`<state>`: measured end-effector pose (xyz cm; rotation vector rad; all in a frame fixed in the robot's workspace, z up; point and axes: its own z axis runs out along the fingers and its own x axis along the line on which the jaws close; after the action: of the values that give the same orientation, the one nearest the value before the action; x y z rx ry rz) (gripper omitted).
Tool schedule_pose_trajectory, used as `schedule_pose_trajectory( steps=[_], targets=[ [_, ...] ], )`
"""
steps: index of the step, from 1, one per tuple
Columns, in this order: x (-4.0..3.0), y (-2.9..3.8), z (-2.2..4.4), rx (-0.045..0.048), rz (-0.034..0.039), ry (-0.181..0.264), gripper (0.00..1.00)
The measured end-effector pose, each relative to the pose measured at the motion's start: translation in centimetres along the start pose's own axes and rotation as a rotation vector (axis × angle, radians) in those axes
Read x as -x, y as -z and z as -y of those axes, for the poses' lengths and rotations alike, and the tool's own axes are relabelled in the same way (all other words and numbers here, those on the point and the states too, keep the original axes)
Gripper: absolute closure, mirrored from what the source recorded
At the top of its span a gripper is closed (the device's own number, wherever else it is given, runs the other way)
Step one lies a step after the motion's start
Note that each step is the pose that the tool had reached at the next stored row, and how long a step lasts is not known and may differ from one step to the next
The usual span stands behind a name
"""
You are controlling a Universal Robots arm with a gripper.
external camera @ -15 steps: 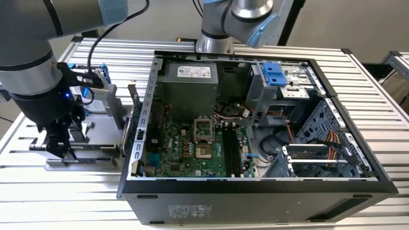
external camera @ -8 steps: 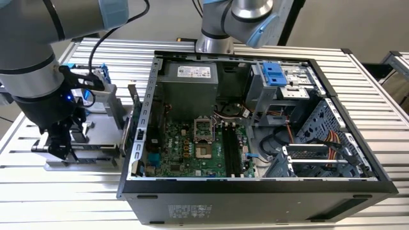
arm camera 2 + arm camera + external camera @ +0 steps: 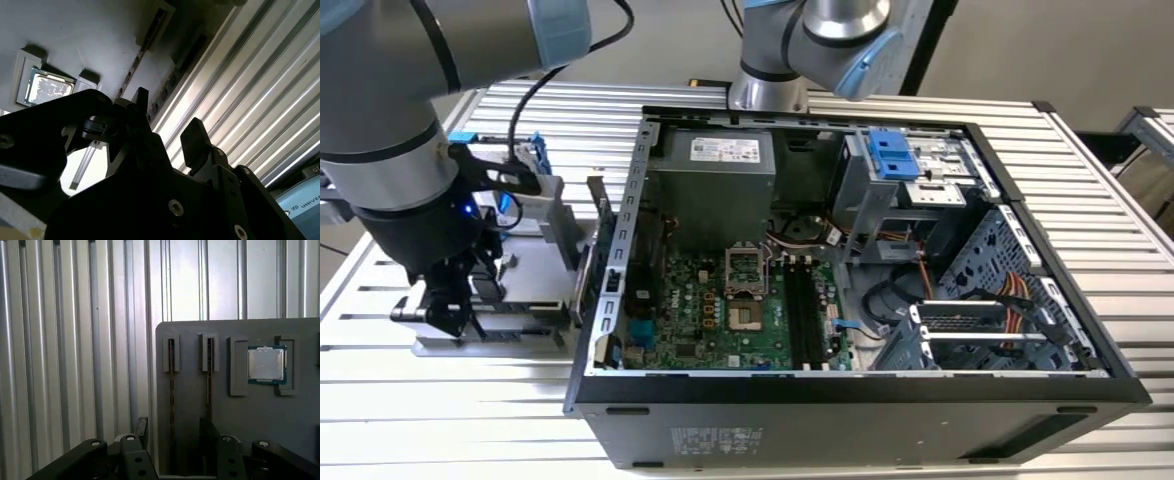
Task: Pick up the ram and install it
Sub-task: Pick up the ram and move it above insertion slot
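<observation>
One end effector (image 3: 174, 424), spread, seemingly empty

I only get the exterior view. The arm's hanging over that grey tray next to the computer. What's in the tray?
Observer: In the first wrist view the grey tray has two narrow slots, and a thin dark stick stands on edge in each: the ram.
Operator: Anything else in there?
Observer: A square silver processor chip sits in its own pocket beside the slots.
Operator: Did the gripper grab a stick?
Observer: No. In the second wrist view the gripper is open, with bare table slats showing between its fingers.
</observation>
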<state>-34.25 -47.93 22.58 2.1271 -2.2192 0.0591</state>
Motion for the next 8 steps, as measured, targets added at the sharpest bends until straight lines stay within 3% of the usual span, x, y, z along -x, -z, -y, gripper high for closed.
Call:
schedule_pose_trajectory(
  steps=[8],
  targets=[
    [0.02, -0.56, 0.08, 0.0000, 0.0006, -0.001, 0.00]
  ],
)
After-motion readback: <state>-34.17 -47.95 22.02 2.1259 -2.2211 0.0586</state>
